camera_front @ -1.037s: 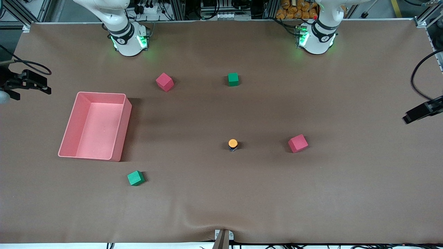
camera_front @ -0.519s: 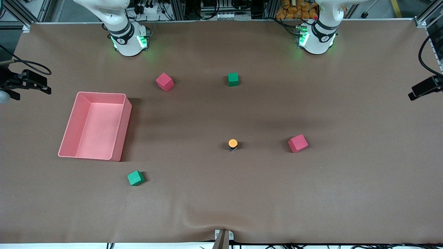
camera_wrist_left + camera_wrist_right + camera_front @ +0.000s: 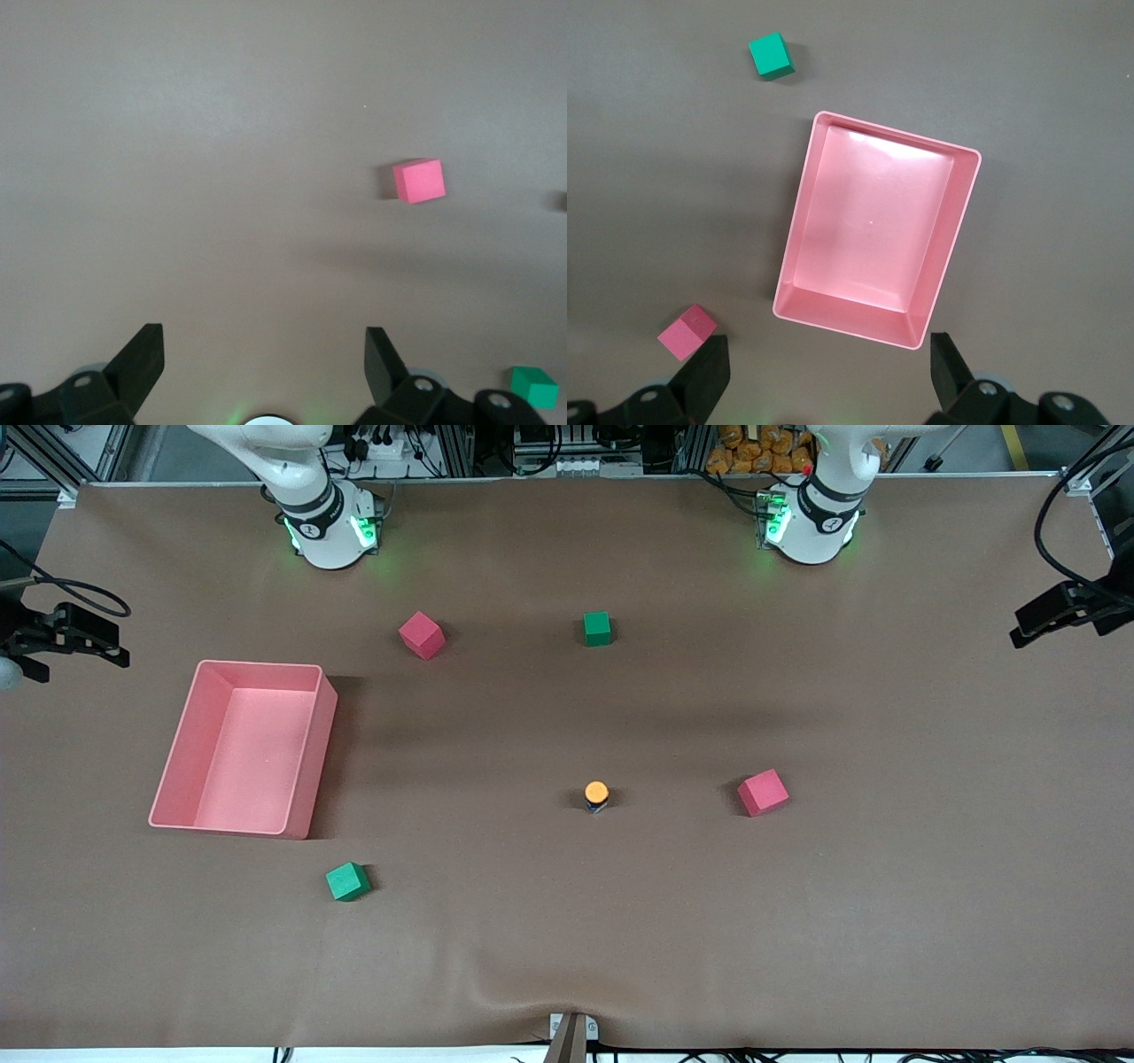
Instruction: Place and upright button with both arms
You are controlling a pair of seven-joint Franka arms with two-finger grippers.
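The button (image 3: pixel 596 795) stands upright on the brown table, orange cap up, about mid-table, beside a red cube (image 3: pixel 763 793). My left gripper (image 3: pixel 1032 627) is up in the air over the left arm's end of the table, open and empty; in the left wrist view (image 3: pixel 261 354) its fingers (image 3: pixel 142 363) stand wide apart over bare table. My right gripper (image 3: pixel 106 646) waits over the right arm's end of the table, open and empty, and shows in the right wrist view (image 3: pixel 828 363). The button is far from both grippers.
A pink bin (image 3: pixel 306 766) sits toward the right arm's end and shows in the right wrist view (image 3: pixel 957 221). A second red cube (image 3: pixel 421 635) and a green cube (image 3: pixel 597 628) lie near the bases. Another green cube (image 3: pixel 347 881) lies nearer the front camera than the bin.
My left gripper has moved toward the robots' side along the left arm's end of the table. The right arm, the button and the cubes have not moved.
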